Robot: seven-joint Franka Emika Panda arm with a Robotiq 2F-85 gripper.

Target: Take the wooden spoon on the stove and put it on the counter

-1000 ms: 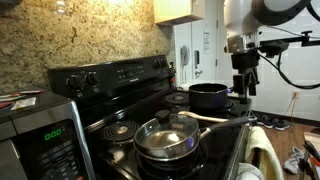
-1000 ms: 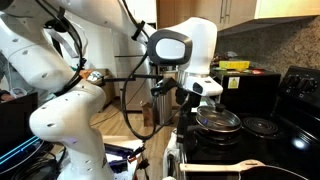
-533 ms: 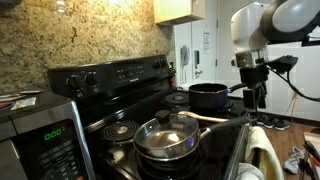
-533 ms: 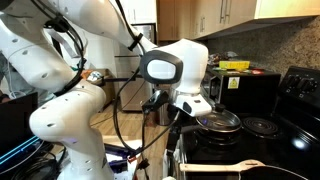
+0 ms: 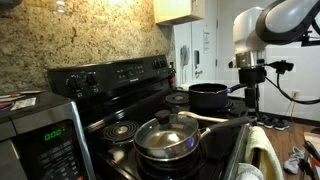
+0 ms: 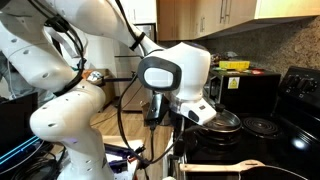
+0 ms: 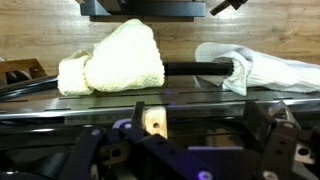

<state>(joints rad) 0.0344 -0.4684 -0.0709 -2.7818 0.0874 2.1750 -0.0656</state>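
The wooden spoon (image 5: 215,117) lies across the front of the black stove (image 5: 110,75), from the steel pan out to the right. It also shows at the bottom of an exterior view (image 6: 222,167). My gripper (image 5: 247,98) hangs open just off the stove's front edge, beside the black pot and above the spoon's end. In the wrist view the gripper (image 7: 190,135) is open. The spoon's pale tip with a small hole (image 7: 153,121) sits between the fingers, close to one of them and untouched.
A steel pan with a lid (image 5: 165,138) sits on the front burner and a black pot (image 5: 208,96) behind it. A silver microwave (image 5: 40,135) stands at the near left. Towels (image 7: 115,58) hang on the oven handle below the stove's front edge.
My gripper has come down a little at the stove's front edge, near the spoon's end. The spoon has not moved.
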